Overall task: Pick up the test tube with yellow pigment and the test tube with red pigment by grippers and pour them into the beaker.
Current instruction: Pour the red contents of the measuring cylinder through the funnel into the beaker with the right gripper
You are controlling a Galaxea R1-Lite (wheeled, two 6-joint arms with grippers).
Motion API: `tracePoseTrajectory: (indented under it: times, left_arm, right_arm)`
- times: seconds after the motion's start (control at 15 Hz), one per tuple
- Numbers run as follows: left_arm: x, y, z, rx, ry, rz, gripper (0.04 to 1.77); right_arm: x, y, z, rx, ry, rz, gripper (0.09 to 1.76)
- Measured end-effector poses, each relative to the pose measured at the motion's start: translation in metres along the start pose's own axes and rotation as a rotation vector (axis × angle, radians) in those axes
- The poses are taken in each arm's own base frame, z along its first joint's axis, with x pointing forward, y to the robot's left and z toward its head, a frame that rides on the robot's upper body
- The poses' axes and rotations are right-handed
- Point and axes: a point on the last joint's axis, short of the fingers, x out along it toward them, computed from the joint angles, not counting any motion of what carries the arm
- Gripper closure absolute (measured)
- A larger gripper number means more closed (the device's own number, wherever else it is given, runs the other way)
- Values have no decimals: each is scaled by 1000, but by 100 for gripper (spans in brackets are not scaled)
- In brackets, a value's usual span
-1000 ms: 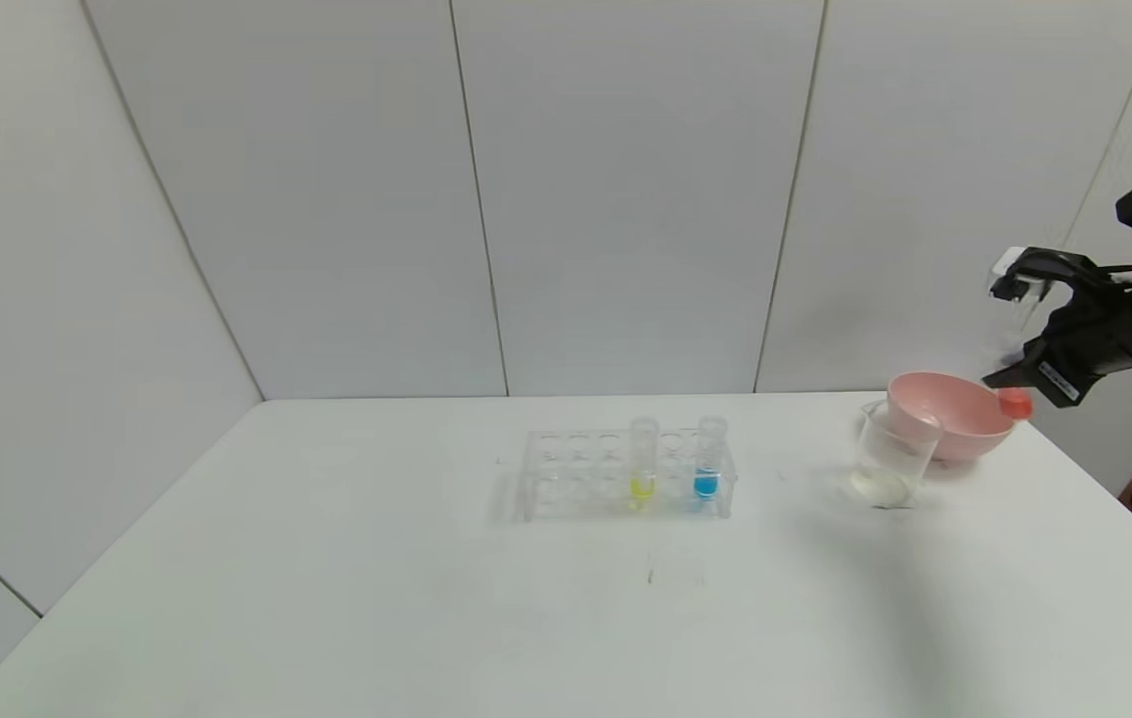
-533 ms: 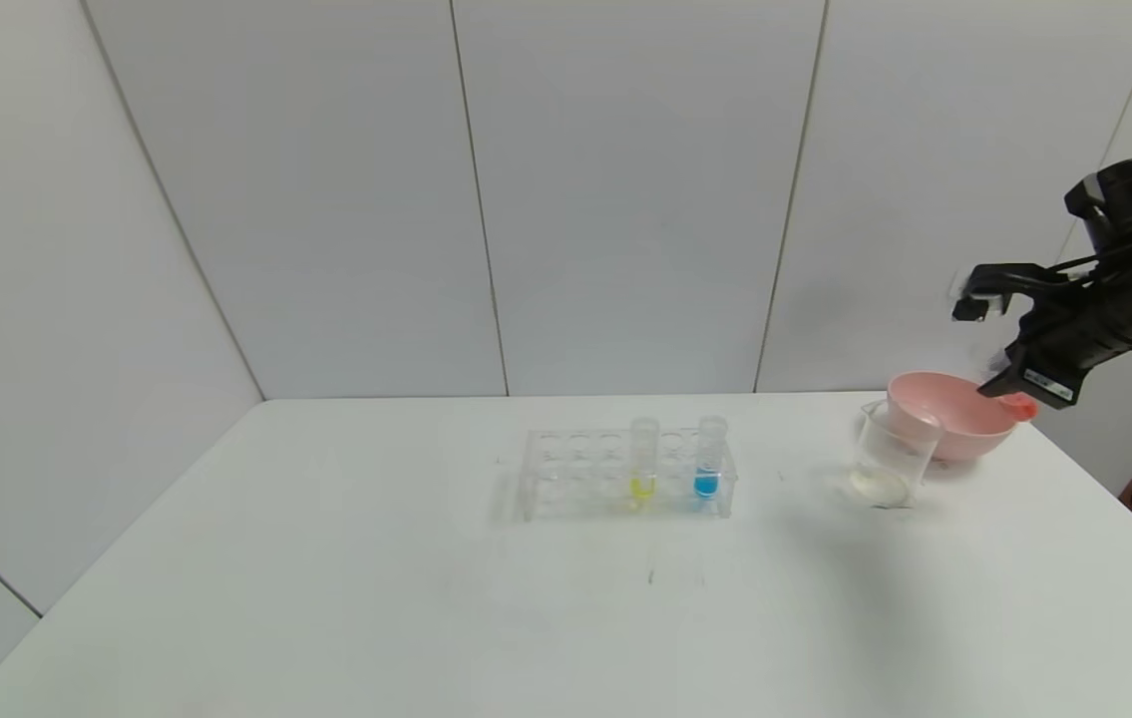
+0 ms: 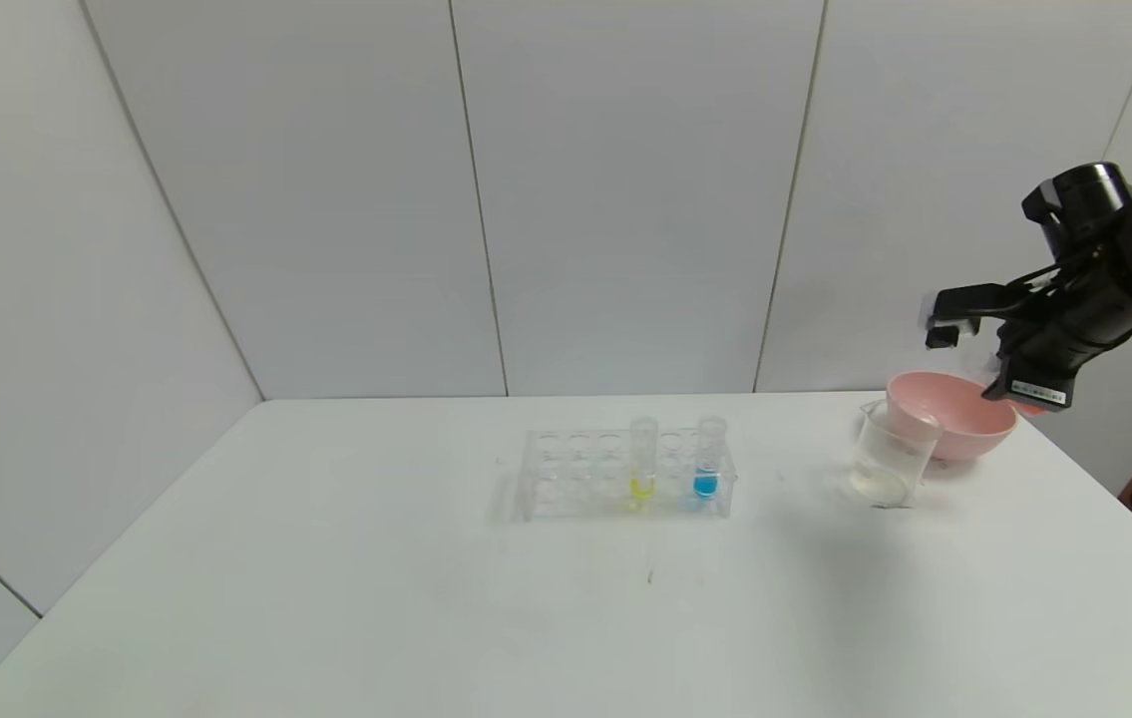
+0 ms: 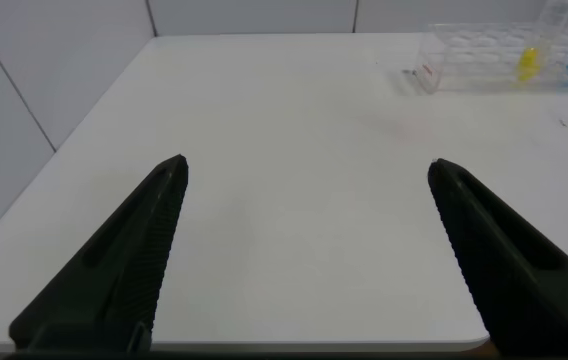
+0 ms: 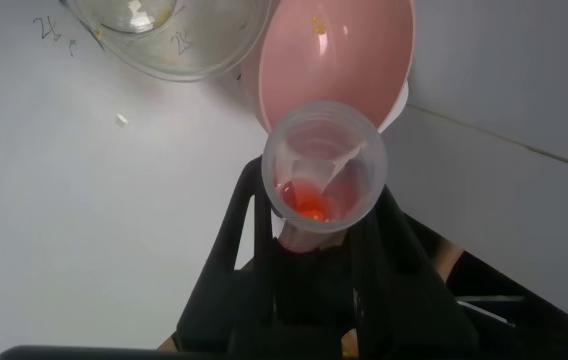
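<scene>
Head view puts the right gripper at the far right of the frame, raised above the pink bowl and tilted so its black body slopes down toward the bowl's right rim. Its jaws are closed on the test tube with red pigment. In the right wrist view that tube fills the middle of the frame, mouth toward the camera, with a little red-orange liquid pooled inside and the black fingers clamped on either side of it. Behind the tube in that view lie the pink bowl and, toward the upper left, the rim of the beaker, which holds a few yellowish flecks.

In the head view the beaker stands upright on the white counter, touching or just in front of the bowl's left side, at the right of the frame. Near the middle of the frame sits the clear tube rack, well apart from the beaker. The test tube with yellow pigment stands upright in the rack, and a tube with blue liquid stands in it just to the right.

Left wrist view shows the left gripper with its jaws wide apart and holding nothing, raised above the counter's near left part, with the rack far off at the upper right.
</scene>
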Motion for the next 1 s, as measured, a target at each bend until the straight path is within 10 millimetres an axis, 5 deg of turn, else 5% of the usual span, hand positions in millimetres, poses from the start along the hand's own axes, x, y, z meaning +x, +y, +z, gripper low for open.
tracePoseTrajectory:
  times: [1.0]
  left_arm:
    - [0, 0, 0, 0, 0, 0, 9]
  right_arm:
    - [22, 17, 33, -140, 198, -73, 134]
